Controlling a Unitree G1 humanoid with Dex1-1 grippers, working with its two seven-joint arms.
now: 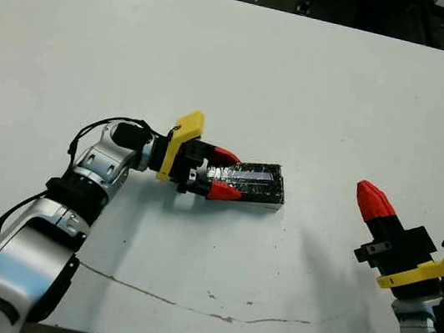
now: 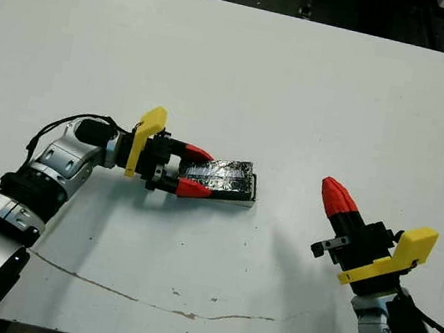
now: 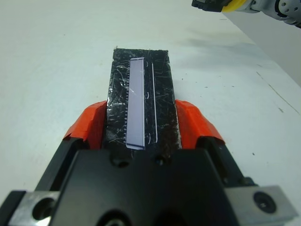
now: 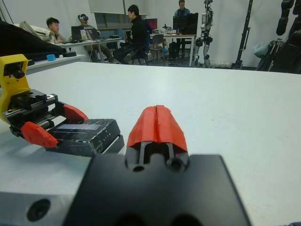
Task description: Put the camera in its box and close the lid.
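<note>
L gripper (image 1: 219, 171) sits left of centre on the table (image 1: 320, 81), fingers spread just wide enough to straddle the lid (image 1: 255, 181). One red tip lies along the lid's far edge, the other along its near edge; the wrist view shows both hugging its long sides, so it looks clamped on. The lid rests on top of the box (image 2: 243, 201), of which only a thin pale rim shows at the right end and near side. Pale stripe faces up. Camera not visible anywhere; prob. already inside under the lid, but can't confirm.

Right of that, bare tabletop. R gripper (image 1: 374, 201) hangs well apart at the right, tips pressed together, holding nothing.

Risks, as I judge them: if the lid isn't fully seated or sits skewed on the rim, letting go could leave it propped on one side. Pulling the L gripper back w/o widening first would drag lid and box along the table. Pressing down off-centre could tip the shallow box.
</note>
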